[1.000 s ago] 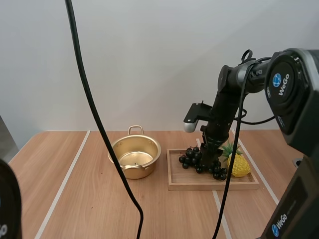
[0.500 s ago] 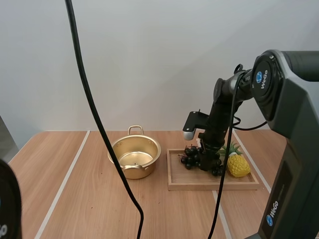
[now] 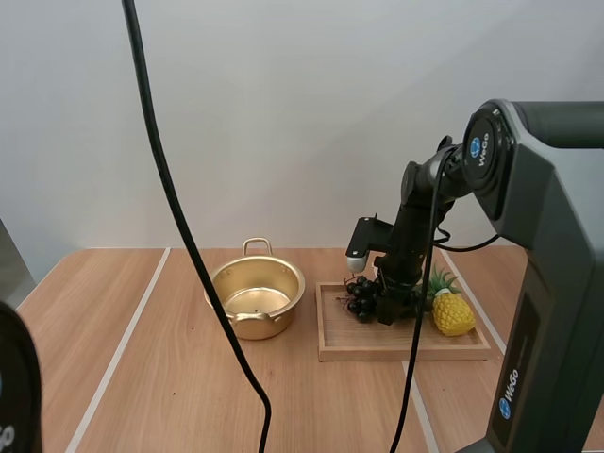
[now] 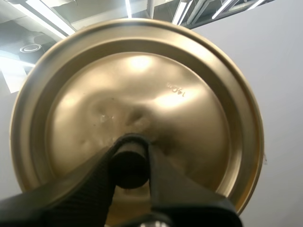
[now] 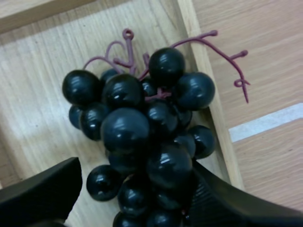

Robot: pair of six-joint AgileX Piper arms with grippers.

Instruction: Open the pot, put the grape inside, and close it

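Observation:
The gold pot (image 3: 255,297) stands open on the table, left of the wooden tray (image 3: 401,351). A bunch of dark grapes (image 3: 362,294) lies at the tray's left end. My right gripper (image 3: 385,308) is down on the bunch. In the right wrist view its fingers (image 5: 40,196) stand apart, open, on either side of the grapes (image 5: 142,137). One finger touches the bunch; a gap remains at the other. The tray's rim (image 5: 203,61) runs beside the grapes. My left gripper (image 4: 129,165) is shut on the black knob of the gold lid (image 4: 142,109), held up off the table.
A yellow toy pineapple (image 3: 453,313) lies at the tray's right end, just right of my right arm. Bare wooden table with pale stripes spreads left of and in front of the pot.
My right arm has come down and a little left over the tray, bringing its fingers around the grapes. The pot has not moved.

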